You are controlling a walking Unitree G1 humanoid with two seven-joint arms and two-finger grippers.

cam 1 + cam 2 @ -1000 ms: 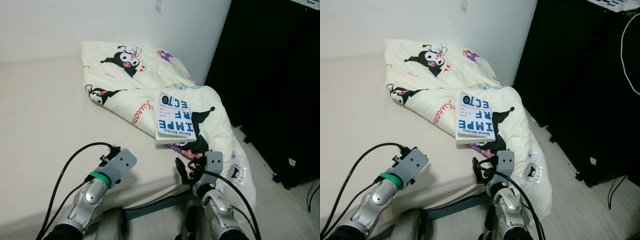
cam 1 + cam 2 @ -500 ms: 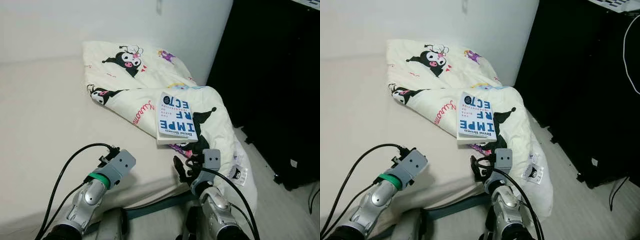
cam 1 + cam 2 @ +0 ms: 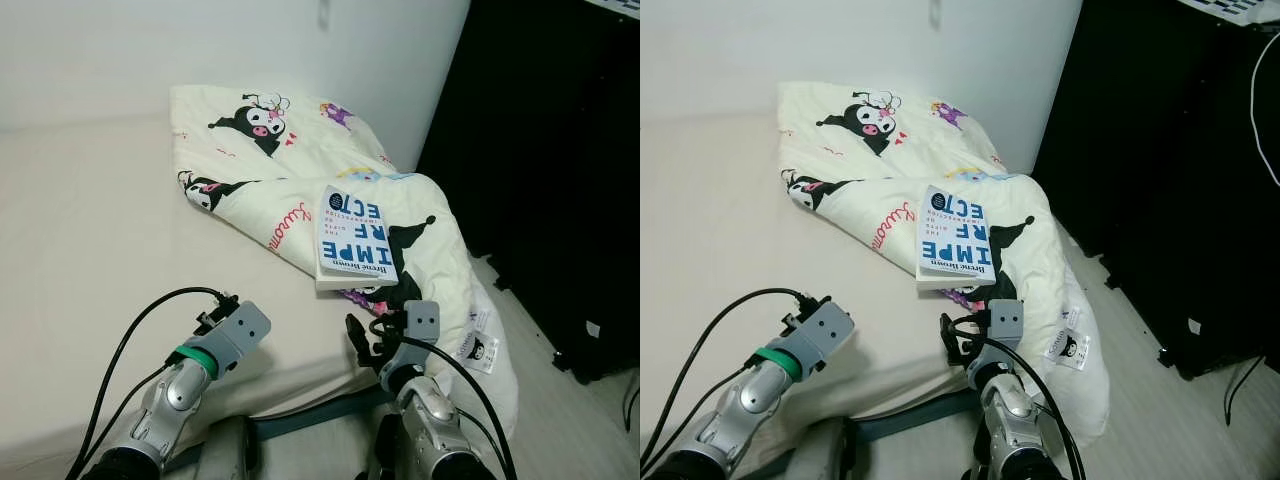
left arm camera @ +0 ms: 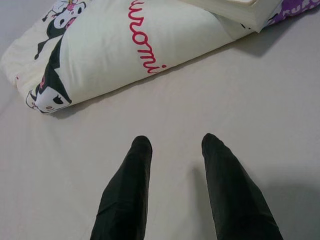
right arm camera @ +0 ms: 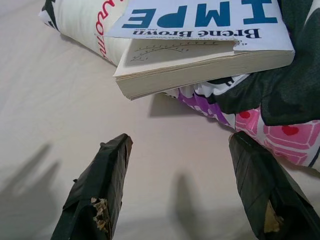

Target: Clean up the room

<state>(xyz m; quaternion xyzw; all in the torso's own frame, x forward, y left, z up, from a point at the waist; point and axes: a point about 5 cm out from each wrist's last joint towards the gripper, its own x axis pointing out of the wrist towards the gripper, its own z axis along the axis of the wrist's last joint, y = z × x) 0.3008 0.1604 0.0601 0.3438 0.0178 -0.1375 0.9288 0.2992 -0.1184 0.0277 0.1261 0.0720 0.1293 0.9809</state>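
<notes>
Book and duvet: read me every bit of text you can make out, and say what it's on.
"IMPE" / "RF" / "ECT", large blue letters on the book cover, upside down from the head views.
"Brené Brown", on the cover's edge nearest the right gripper.
Small subtitle lines and round badge on the cover: too small to read.
Red script on the duvet: partly visible, reads like "uromi".
Tag on the duvet: unreadable.

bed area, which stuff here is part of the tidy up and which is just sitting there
Part of the job:
- book, lying on the blanket
- blanket, crumpled, one end hanging off the bed edge
- right gripper, open, pointed at the book
- left gripper, open, over the mattress

Just there:
- mattress
- black cabinet
- white wall
</notes>
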